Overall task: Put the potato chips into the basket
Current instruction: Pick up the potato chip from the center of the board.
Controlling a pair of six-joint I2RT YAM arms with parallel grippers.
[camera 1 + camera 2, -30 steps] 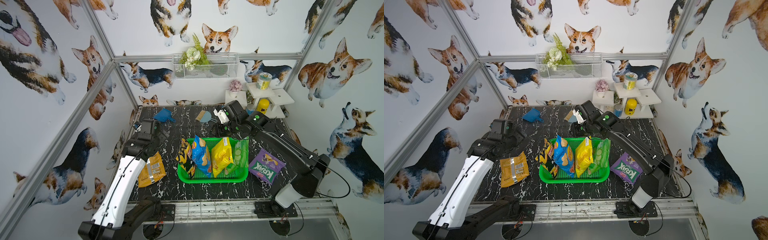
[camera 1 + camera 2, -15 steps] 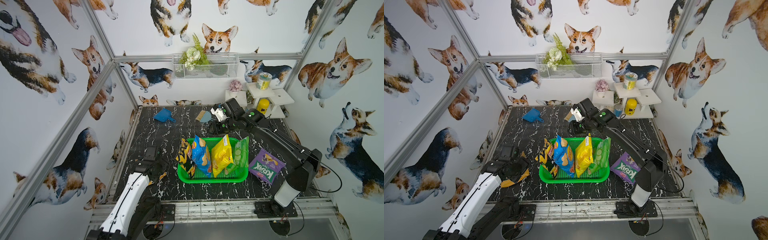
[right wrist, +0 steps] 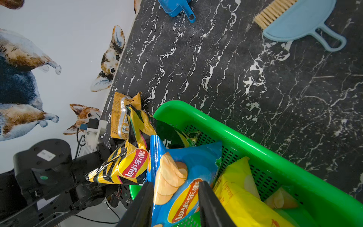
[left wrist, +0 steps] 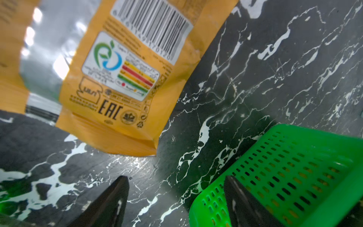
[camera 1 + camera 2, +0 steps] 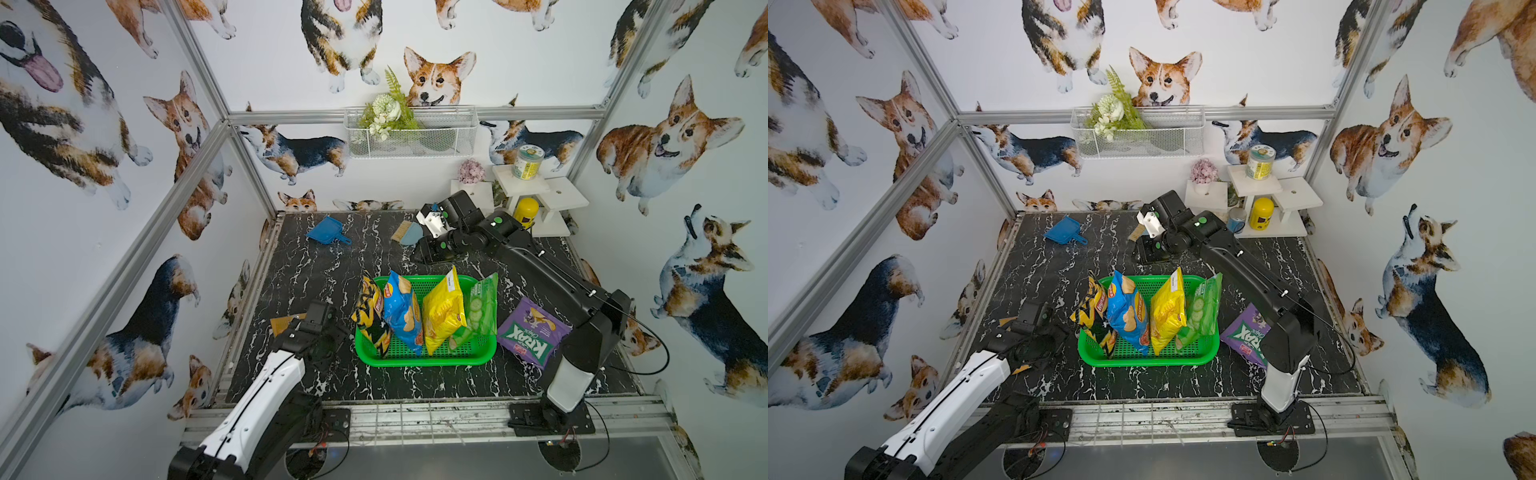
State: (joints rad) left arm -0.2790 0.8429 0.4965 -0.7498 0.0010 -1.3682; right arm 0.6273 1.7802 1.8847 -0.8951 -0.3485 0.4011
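Just left of the basket [image 5: 424, 360], flat on the marbled table [image 5: 311, 270], lies the orange bag [image 4: 125, 78], barcode side up. From where I stand the left gripper [image 4: 175, 177] hangs low between that bag and the basket, jaws spread wide with only bare table between them; one finger sits close by a corner at the basket's left end.

Inside the basket four bags stand on edge in a row: black-and-yellow [image 5: 370, 316] at the left end, then blue [image 5: 401, 311], yellow [image 5: 442, 311] and green [image 5: 480, 307]; the purple Krax bag [image 5: 532, 332] lies on the table just off the basket's right end. Beyond the basket's far rim the right gripper [image 3: 175, 182] hovers, jaws partly apart and, as far as I can judge, pinching nothing; the blue bag merely shows in the gap, farther off.

The step in hand looks like the pick of the orange bag. Done well, I'd say, the jaws take the crimped end seal rather than the puffed middle, keep clear of the basket wall going down, and close gently so the foil doesn't slip. The lift should clear the rim; with the basket so crowded, the bag is best slipped in on edge at the left end.
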